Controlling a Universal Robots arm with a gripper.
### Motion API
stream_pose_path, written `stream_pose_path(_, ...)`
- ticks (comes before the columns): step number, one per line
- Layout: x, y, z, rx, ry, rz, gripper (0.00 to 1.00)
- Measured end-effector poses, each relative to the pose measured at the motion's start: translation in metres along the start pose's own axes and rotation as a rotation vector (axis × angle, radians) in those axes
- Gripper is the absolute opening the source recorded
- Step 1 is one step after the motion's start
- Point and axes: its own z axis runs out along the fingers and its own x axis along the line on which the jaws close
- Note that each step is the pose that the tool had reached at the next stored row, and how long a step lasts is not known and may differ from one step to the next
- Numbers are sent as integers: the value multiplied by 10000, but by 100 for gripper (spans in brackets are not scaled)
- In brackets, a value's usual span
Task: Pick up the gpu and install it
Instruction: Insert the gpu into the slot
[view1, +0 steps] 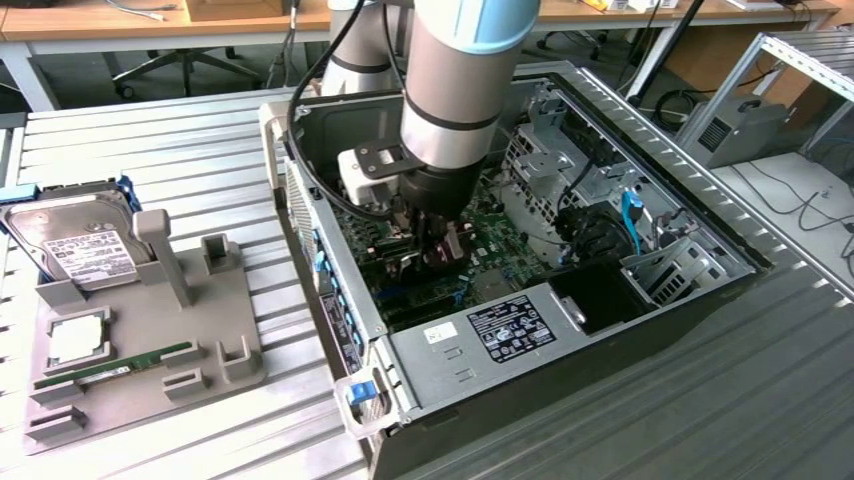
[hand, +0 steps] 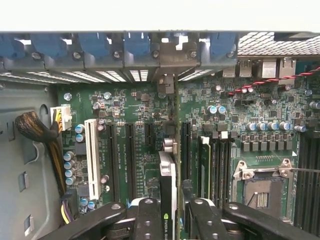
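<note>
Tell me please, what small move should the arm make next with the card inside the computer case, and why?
Probably a short, straight push down toward the motherboard. The gripper holds the gpu on edge between its fingers, above the long expansion slots, with the bracket end toward the rear slot openings. Whether the card edge already sits in a slot, I cannot tell.

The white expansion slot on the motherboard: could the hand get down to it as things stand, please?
Probably not directly: the hand is shut on the gpu, which stands edge-on between its fingers, so the card would arrive first. Otherwise the white slot lies uncovered inside the open case.
</note>
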Motion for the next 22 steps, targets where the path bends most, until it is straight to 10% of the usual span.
stream_pose_path(22,13,26,31,0,1,-1,26)
